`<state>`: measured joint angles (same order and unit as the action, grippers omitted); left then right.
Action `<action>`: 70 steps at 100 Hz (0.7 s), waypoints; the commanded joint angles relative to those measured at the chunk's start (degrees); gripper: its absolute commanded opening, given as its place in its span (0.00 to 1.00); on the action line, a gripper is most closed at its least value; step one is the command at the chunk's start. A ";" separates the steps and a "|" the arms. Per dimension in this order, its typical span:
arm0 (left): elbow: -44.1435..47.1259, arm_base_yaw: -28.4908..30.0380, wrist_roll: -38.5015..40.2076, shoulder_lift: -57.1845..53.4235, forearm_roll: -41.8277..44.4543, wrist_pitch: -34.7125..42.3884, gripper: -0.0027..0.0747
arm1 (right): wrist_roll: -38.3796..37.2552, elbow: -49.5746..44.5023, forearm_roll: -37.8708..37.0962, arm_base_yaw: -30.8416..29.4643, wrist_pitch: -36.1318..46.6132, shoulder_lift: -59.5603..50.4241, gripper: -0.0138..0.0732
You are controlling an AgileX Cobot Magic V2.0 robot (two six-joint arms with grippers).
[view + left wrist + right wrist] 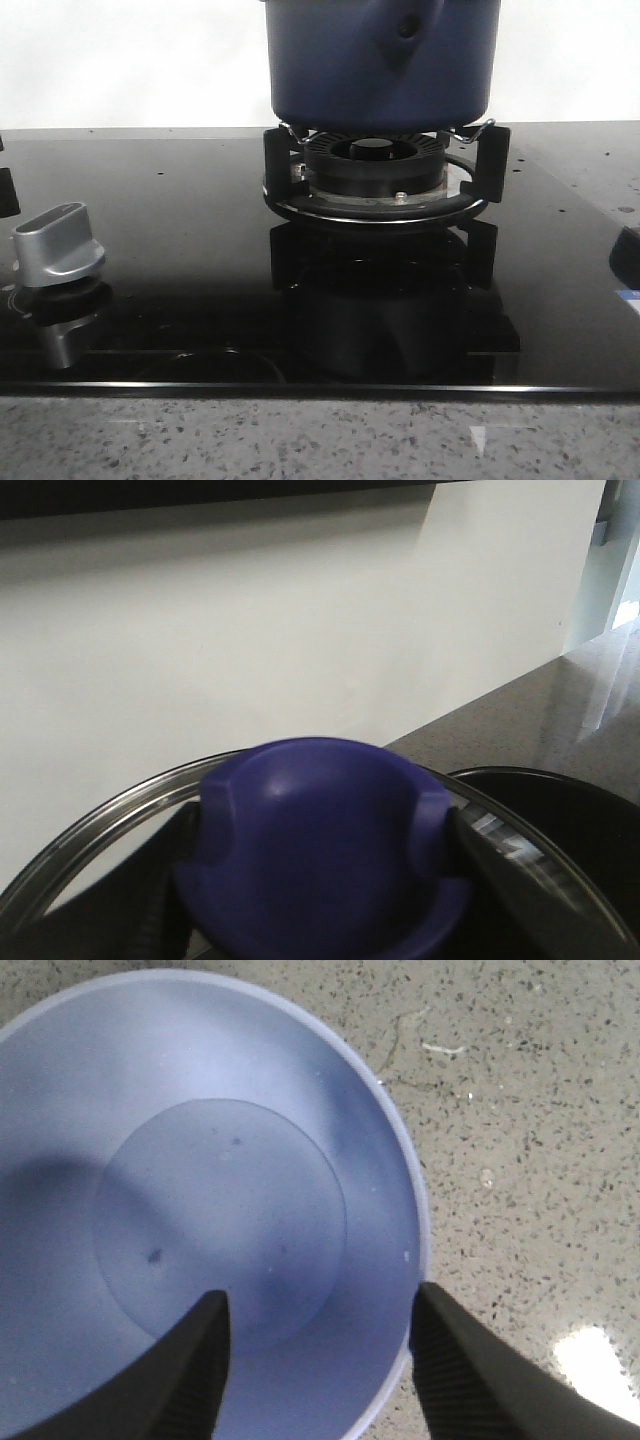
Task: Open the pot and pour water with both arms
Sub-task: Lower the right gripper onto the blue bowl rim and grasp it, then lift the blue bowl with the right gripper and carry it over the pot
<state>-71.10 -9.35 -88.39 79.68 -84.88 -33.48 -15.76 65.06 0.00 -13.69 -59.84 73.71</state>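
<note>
Holding the lid [330, 850] by its knob with the left gripper [320, 880] clamped tight, pot [380, 70] sitting on the burner [375, 175], right gripper [315, 1360] spread over a cup [200, 1200], best gripping its wall squarely before pouring.

Your front view cuts the dark blue round pot [380, 70] off at the top edge, hiding its rim, and the left wrist view blurs the blue lid knob [320, 845].
</note>
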 commanded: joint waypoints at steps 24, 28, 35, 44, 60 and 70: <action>-1.96 0.13 0.48 -2.40 -4.43 -0.27 0.44 | -0.28 1.44 1.34 -0.40 2.88 -0.60 0.47; -1.96 0.13 0.48 -2.40 -4.43 -0.27 0.44 | -0.28 1.44 1.34 -0.51 2.58 -0.60 0.45; -1.96 0.13 0.48 -2.40 -4.43 -0.27 0.44 | -0.38 1.44 1.34 -0.95 2.20 -0.60 0.44; -1.96 0.13 0.48 -2.40 -4.43 -0.27 0.44 | -0.53 1.44 1.34 -1.95 1.67 -0.60 0.44; -1.96 0.13 0.48 -2.40 -4.43 -0.27 0.44 | -0.53 1.44 1.34 -2.16 0.25 -0.60 0.44; -1.96 0.13 0.48 -2.40 -4.43 -0.27 0.44 | -0.53 1.44 1.06 -2.16 0.24 -0.60 0.44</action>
<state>-71.10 -9.35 -88.26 79.68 -84.88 -33.48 -16.25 65.06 1.31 -15.58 -60.86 74.40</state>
